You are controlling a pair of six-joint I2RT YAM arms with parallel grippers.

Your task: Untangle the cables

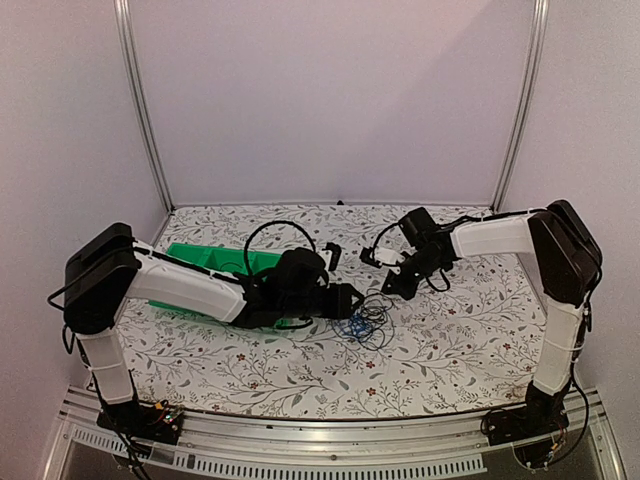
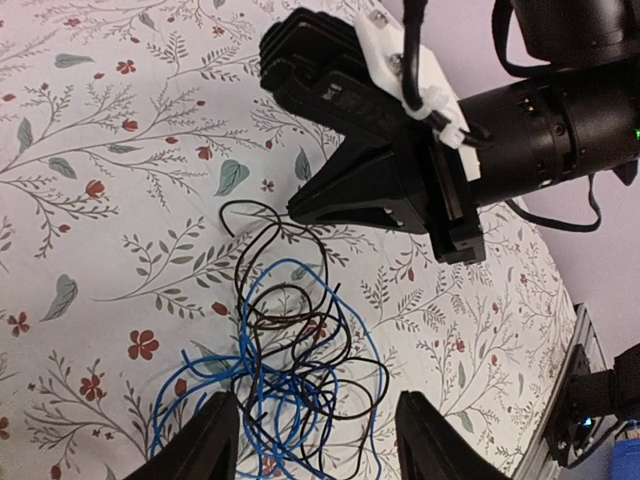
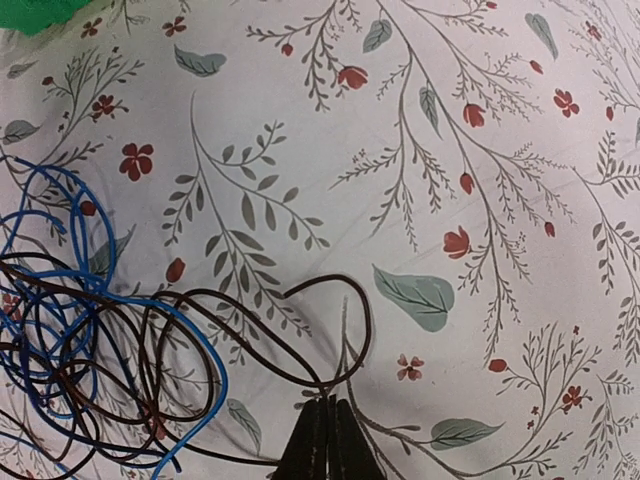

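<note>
Pinching a black strand of the cables (image 3: 100,350), the right pincer (image 3: 322,420) was closed. With the left pincer (image 2: 315,440) open and holding nothing, any pull risked tightening the snarl.

Table cover (image 1: 450,345): cloth-like sheet, matt, printed with leaves and small flowers; lies smooth.
Cables (image 2: 290,380): thin wires in smooth plastic insulation, blue and dark brown-black, with a faint sheen.
Green bin (image 1: 205,257): moulded plastic, smooth, slightly glossy.
Arm shells (image 1: 490,238): white plastic, smooth, satin finish; joint housings black and matt.
Right gripper (image 3: 325,410): black plastic, matt; finely ridged faces on its body in the left wrist view.
White bracket (image 2: 420,70): plastic, smooth, dull finish.
Left gripper (image 2: 315,440): black, matt.
Frame rails (image 1: 330,437): bare light-grey metal, brushed look.
Back wall (image 1: 330,100): pale panel, matt, even.
</note>
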